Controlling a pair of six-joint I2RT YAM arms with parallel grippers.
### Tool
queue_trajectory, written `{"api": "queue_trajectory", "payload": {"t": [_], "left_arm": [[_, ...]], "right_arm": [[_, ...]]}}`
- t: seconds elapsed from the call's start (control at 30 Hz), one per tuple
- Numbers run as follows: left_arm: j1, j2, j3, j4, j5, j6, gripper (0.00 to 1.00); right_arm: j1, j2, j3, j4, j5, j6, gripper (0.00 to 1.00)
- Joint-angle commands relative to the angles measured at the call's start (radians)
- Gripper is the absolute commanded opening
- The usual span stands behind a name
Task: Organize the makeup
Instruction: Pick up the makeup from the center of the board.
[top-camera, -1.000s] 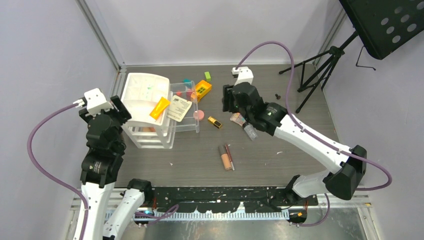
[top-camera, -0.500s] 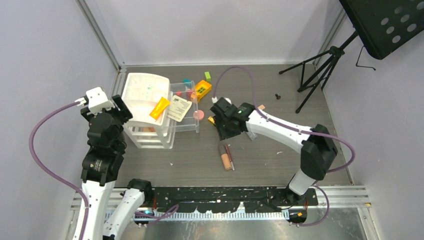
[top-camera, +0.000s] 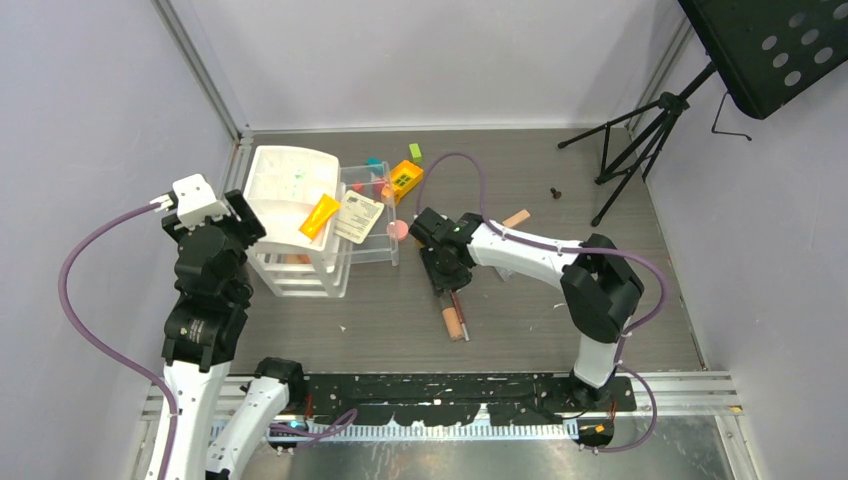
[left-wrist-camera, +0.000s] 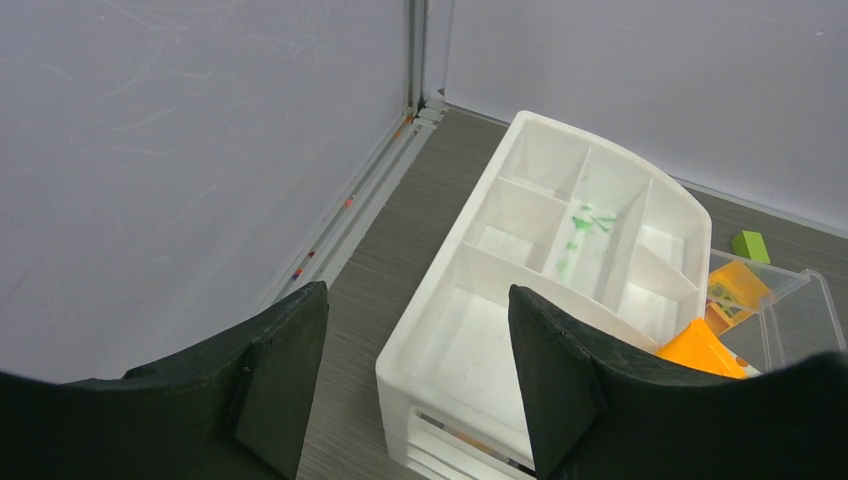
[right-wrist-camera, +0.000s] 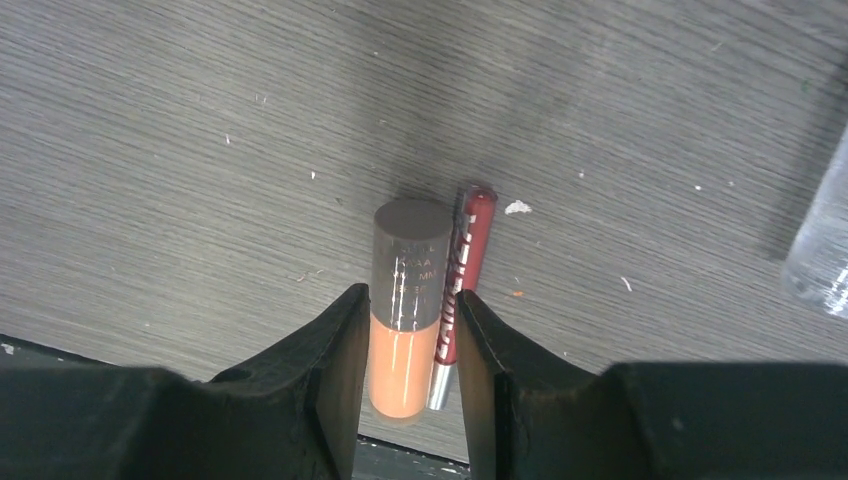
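Top view: the right tool (top-camera: 445, 276) has swung in from the right and hangs over the peach tube (top-camera: 454, 322) and red pencil (top-camera: 461, 303) on the counter (top-camera: 380, 320).

Left wrist: the left tool (left-wrist-camera: 415, 310) stays released above the white organizer (left-wrist-camera: 420, 400).

Right wrist: the narrowing jaws straddle both items. I cannot tell if they pinch yet, but pickup seems next.

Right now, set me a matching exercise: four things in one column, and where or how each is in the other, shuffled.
1. peach tube
2. orange tube
3. green block
4. left gripper

A. on top of the white organizer
B. open, nothing between its fingers
C. between the fingers of the right gripper
D. on the table near the back wall

Pairs: 1-C, 2-A, 3-D, 4-B
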Motion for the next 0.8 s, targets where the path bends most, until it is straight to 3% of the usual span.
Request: {"api": "queue_trajectory", "payload": {"t": [0.0, 0.77], "left_arm": [[0.002, 0.003, 0.001, 0.047, 0.005, -0.006, 0.68], [0.001, -0.003, 0.001, 0.047, 0.000, -0.003, 0.68]], "right_arm": [[0.005, 0.015, -0.009, 0.049, -0.030, 0.013, 0.42], [0.006, 0.113, -0.020, 0.089, -0.035, 0.009, 0.36]]}}
